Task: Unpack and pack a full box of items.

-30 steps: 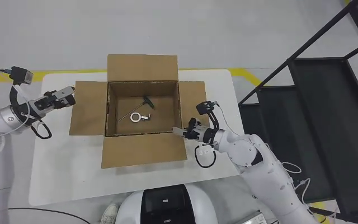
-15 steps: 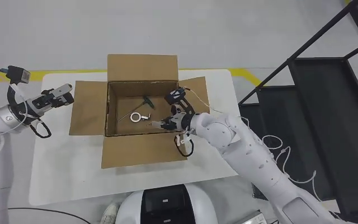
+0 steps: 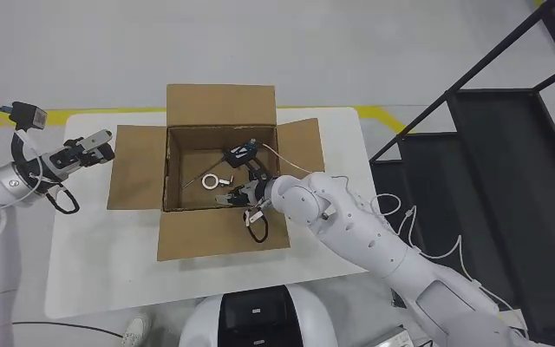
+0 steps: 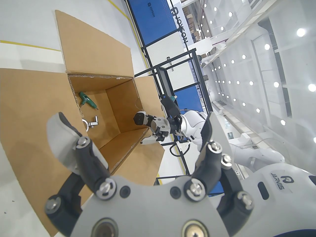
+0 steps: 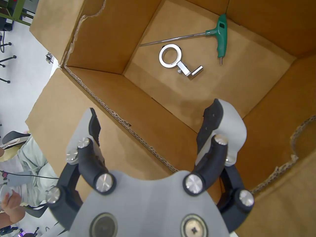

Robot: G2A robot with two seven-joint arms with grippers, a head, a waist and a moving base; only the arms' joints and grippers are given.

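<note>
The white table carries the open cardboard box. The right gripper hangs over the box's near wall, spread wide and empty. The left gripper sits beside the left flap, also spread and empty. On the box floor lie a green T-handle hex key and a metal ring clamp, close together.

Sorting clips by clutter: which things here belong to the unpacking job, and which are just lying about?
Job: cardboard box; green-handled wrench and metal ring clamp on its floor; right claw, open over the box.
Lying about: white table under the box; black stairs; yellow floor line.
</note>
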